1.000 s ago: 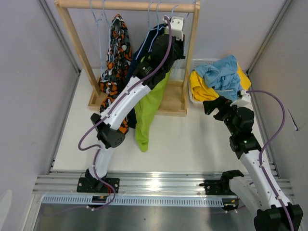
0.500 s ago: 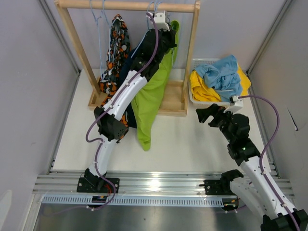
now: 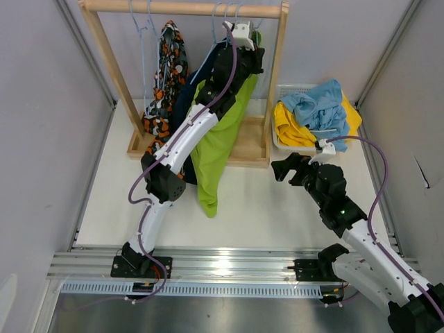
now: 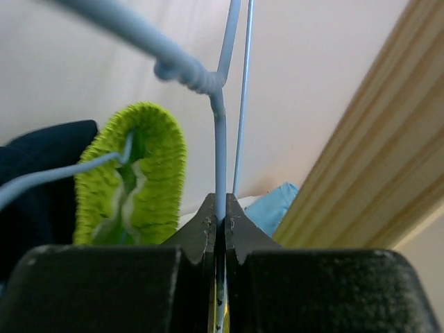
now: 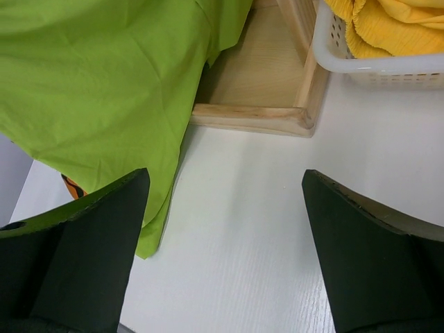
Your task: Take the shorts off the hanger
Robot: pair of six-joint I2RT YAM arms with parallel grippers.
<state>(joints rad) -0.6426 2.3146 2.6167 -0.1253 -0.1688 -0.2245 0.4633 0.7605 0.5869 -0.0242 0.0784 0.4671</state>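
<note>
My left gripper (image 3: 240, 36) is high at the wooden rail (image 3: 184, 7), shut on the light blue wire hanger (image 4: 220, 139) that carries the lime green shorts (image 3: 215, 149). Their ribbed waistband (image 4: 139, 173) shows left of my left gripper (image 4: 220, 218). Navy shorts (image 3: 198, 80) and the orange-black-white patterned shorts (image 3: 166, 76) hang to the left. Yellow shorts (image 3: 293, 130) and light blue shorts (image 3: 320, 104) lie in the white basket (image 3: 284, 90). My right gripper (image 3: 283, 168) is open and empty, low over the table, right of the lime shorts (image 5: 104, 83).
The wooden rack's base (image 5: 257, 118) and right post (image 3: 276, 76) stand between the hanging shorts and the basket (image 5: 361, 62). Spare wire hangers (image 3: 142, 28) hang on the rail's left part. Grey walls close both sides. White table (image 5: 263, 243) lies under my right gripper (image 5: 225, 208).
My left gripper shifted the hanger left and slightly back along the rail, and the lime shorts swung and spread. My right gripper moved left and nearer, away from the basket toward the lime shorts.
</note>
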